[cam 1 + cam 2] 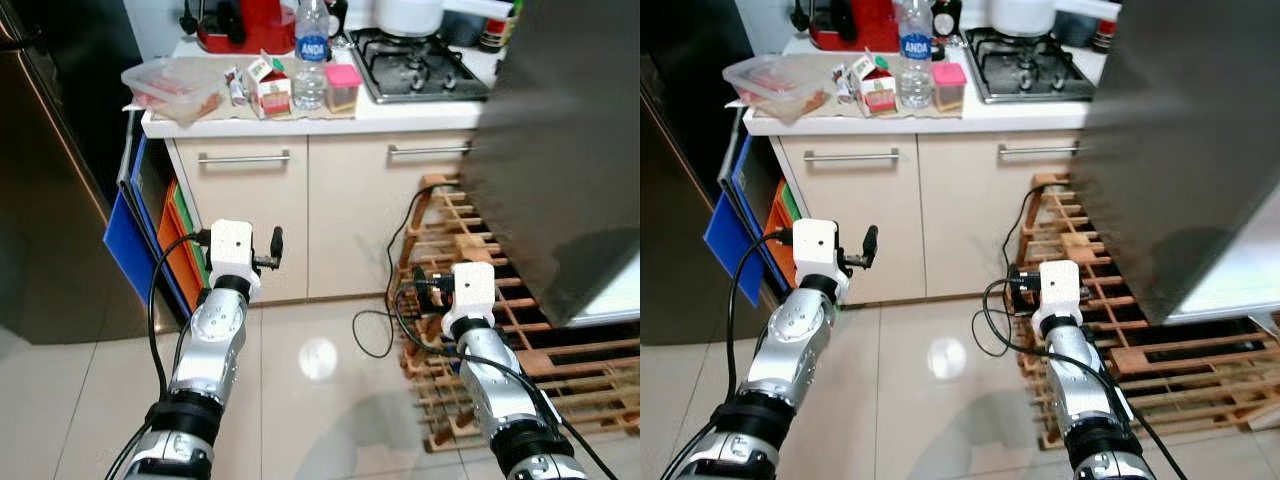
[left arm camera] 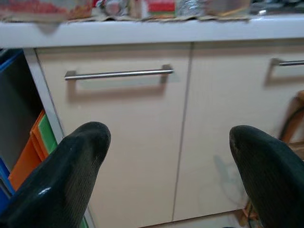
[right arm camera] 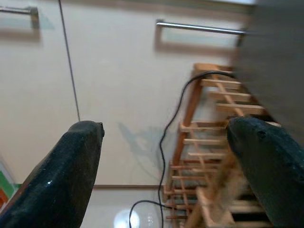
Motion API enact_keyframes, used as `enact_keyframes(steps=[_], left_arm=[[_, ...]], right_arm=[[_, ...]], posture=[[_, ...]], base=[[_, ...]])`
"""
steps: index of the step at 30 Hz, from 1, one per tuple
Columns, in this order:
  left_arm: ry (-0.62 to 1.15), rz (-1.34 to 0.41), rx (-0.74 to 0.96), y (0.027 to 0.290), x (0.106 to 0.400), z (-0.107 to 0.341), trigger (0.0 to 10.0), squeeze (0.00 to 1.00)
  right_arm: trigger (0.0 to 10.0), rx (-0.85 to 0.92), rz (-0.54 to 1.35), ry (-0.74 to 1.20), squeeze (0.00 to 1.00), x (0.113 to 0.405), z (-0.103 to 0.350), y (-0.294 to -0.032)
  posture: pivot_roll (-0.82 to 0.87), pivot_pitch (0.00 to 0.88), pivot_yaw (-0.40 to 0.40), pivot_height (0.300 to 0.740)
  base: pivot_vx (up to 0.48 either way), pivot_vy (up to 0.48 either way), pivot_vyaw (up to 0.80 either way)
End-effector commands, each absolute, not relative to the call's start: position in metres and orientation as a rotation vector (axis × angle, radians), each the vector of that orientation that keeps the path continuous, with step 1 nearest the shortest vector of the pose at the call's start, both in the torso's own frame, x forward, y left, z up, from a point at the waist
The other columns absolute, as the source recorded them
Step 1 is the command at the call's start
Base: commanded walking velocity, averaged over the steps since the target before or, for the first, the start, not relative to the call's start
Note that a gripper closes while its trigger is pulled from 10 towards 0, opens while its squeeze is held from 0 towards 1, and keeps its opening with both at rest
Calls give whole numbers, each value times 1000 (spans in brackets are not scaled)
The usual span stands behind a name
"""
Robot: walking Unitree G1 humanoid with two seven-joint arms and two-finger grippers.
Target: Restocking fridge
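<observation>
Grippers both empty, held low in front of cream cabinet doors (image 1: 300, 215) with steel bar handles. Left gripper (image 2: 166, 166) has its fingers spread wide, nothing between them, pointing at the left door below its handle (image 2: 118, 74). Right gripper (image 3: 175, 171) is likewise wide open and holding nothing, aimed at the right door and a slatted wooden rack (image 1: 500, 300) on the floor; a black cable (image 3: 175, 118) runs down past the rack.

Restock items sit on the white countertop (image 1: 400, 115), well apart from both grippers: clear plastic tray with red contents (image 1: 172, 85) at the left end, small red-and-white carton (image 1: 270, 88) next, clear water bottle with blue label (image 1: 312, 55) beside it, and pink-lidded small jar (image 1: 342, 88) just right of the bottle. Steel gas hob (image 1: 420, 65) further right.

Large dark grey box-shaped body (image 1: 570, 150) stands at right, above the rack. Dark fridge body (image 1: 50, 170) at far left, blue, orange and green flat boards (image 1: 150, 235) wedged between it and the cabinet. Floor is glossy pale tile (image 1: 320, 380).
</observation>
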State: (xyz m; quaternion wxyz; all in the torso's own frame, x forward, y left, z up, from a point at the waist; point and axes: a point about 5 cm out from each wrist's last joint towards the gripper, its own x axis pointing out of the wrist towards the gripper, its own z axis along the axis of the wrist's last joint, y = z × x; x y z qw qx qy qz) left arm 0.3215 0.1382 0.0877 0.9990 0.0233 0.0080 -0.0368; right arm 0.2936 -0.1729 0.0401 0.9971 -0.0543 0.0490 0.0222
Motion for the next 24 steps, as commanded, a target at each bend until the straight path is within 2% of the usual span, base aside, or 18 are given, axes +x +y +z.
enact_keyframes(steps=[1, 18, 24], left_arm=[[-8, -61, 44, 140, 324, 94, 10000, 0], [-18, -37, 27, 142, 322, 95, 10000, 0], [-21, 1, 45, 147, 321, 96, 10000, 0]], right_arm=[[10000, -112, 53, 76, 275, 296, 44, -170], [10000, -108, 60, 93, 275, 297, 42, -168], [10000, -105, 67, 97, 275, 296, 41, -167]], posture=[[-29, 0, 10, 740], [-23, 0, 7, 740], [-21, 0, 6, 740]], base=[[480, 0, 0], [457, 0, 0], [0, 0, 0]])
